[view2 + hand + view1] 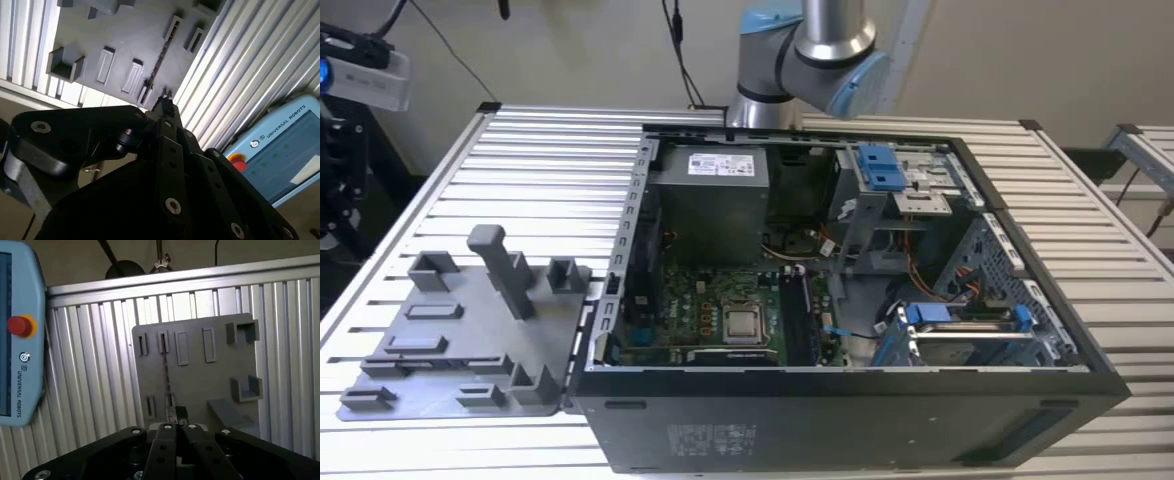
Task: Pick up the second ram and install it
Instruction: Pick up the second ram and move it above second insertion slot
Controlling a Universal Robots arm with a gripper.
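The second ram (166, 371) stands on edge in the grey holder tray (210, 390), showing as a thin dark line between two slotted posts. The second wrist view has the same dark strip of the ram (159, 61) crossing the tray (115, 35). My gripper (177, 416) hangs high above the tray, its tip over the near end of the ram. Its two black fingers are shut together with nothing between them, and the gripper (164, 102) looks the same in the second wrist view. In the exterior view the tray (454, 340) lies left of the open computer case (854, 400).
The case holds a motherboard (720, 310), a power supply (714, 195) and blue drive brackets (881, 165). The arm's base (807, 50) rises behind the case. A teach pendant with a red button (20, 325) lies on the ribbed metal table (90, 390) beside the tray.
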